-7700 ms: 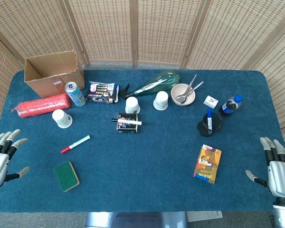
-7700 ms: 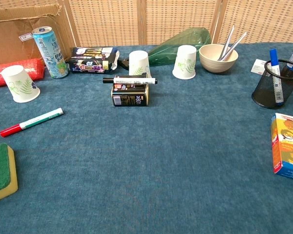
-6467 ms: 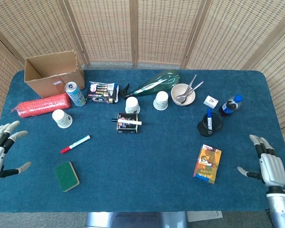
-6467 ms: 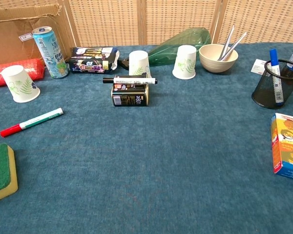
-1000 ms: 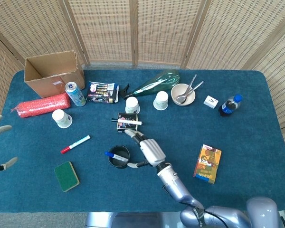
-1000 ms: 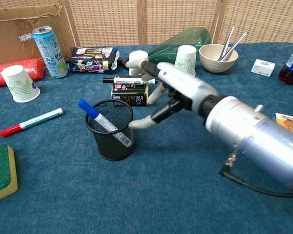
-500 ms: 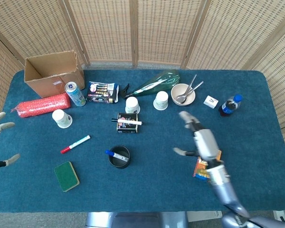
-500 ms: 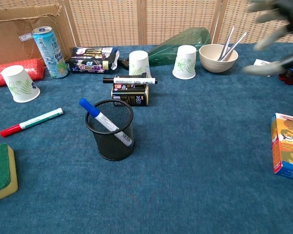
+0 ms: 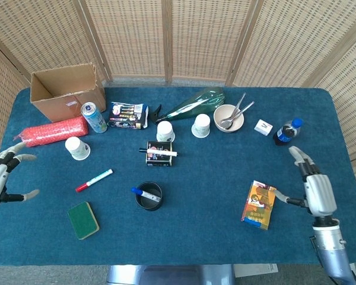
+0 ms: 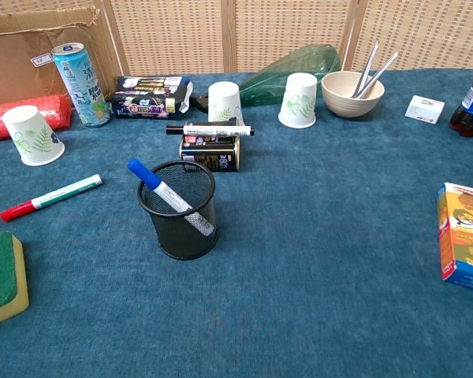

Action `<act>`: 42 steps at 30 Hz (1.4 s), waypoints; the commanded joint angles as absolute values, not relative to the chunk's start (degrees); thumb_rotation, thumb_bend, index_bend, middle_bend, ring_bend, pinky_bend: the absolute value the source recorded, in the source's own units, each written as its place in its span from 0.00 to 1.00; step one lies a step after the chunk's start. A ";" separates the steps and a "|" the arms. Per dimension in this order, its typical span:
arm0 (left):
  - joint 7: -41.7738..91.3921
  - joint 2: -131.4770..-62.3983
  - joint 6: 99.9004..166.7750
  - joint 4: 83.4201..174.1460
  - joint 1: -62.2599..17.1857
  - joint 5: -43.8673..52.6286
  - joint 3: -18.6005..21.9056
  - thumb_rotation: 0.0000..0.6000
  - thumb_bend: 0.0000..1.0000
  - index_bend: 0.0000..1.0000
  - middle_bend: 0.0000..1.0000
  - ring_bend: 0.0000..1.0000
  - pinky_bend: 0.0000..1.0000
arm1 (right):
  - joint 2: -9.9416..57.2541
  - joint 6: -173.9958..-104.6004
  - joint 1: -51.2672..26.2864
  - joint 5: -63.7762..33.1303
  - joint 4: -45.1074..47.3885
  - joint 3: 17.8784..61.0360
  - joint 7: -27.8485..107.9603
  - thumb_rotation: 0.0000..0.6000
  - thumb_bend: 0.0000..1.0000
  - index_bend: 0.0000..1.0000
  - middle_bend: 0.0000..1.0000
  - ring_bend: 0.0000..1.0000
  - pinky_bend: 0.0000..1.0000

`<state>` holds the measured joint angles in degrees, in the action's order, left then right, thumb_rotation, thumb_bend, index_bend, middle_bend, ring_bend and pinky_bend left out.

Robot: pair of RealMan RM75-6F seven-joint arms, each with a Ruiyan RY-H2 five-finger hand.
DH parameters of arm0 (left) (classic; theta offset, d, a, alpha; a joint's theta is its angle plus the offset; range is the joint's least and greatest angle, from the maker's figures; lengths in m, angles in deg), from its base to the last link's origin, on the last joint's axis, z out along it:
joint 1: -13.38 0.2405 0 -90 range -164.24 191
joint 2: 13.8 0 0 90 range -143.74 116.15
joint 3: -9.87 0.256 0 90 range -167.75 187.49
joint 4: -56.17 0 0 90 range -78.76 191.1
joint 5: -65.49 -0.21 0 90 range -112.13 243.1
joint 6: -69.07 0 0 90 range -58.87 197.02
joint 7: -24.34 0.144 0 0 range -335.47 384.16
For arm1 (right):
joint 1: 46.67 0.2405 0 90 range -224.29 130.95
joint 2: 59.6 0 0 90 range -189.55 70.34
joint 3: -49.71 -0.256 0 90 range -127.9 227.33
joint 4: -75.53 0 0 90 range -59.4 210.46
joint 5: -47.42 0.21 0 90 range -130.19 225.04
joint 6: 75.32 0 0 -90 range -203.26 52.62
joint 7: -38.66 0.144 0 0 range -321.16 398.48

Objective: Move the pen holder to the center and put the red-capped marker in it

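Note:
The black mesh pen holder [image 9: 149, 196] [image 10: 177, 209] stands upright near the middle of the blue table, a blue-capped marker [image 10: 168, 195] leaning inside it. The red-capped marker [image 9: 94, 180] [image 10: 50, 197] lies flat to its left, red cap toward the front left. My left hand [image 9: 1, 178] hovers at the table's left edge, fingers spread and empty, well left of the marker. My right hand [image 9: 312, 187] is open at the right edge beside the orange box [image 9: 258, 205]. Neither hand shows in the chest view.
A green sponge [image 9: 83, 219] lies in front of the red-capped marker. Behind the holder sits a dark can with a black marker on it [image 9: 159, 154]. Paper cups [image 9: 77, 148], a drink can [image 9: 94, 117], a cardboard box [image 9: 65, 90], a bowl [image 9: 228, 117] and a bottle [image 9: 286, 132] line the back.
My right hand let go of the pen holder at the table's middle and drew back to the right edge. The left hand shifted slightly inward. The holder stands where it was left.

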<state>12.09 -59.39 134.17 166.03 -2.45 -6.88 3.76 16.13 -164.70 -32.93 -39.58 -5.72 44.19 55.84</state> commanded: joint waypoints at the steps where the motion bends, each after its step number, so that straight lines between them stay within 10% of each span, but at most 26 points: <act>1: 14.44 -60.40 129.46 166.30 -5.34 -1.99 3.00 1.00 0.18 0.26 0.00 0.00 0.02 | 16.46 -166.09 -34.88 -39.41 -0.35 44.88 56.86 1.00 0.00 0.04 0.09 0.14 0.30; 10: 21.71 -62.54 127.22 167.63 -7.98 3.94 3.16 1.00 0.18 0.28 0.00 0.00 0.02 | 18.98 -166.89 -37.66 -38.17 12.91 45.17 60.54 1.00 0.00 0.05 0.09 0.12 0.30; 42: 49.28 -82.53 130.42 163.46 -26.13 45.03 3.16 1.00 0.19 0.33 0.00 0.00 0.05 | 18.03 -172.30 -40.78 -42.03 10.72 44.54 65.65 1.00 0.00 0.10 0.13 0.12 0.29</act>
<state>48.43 -81.56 129.56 164.19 -25.27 43.95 3.19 18.05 -172.32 -40.76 -42.05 10.74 44.56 65.63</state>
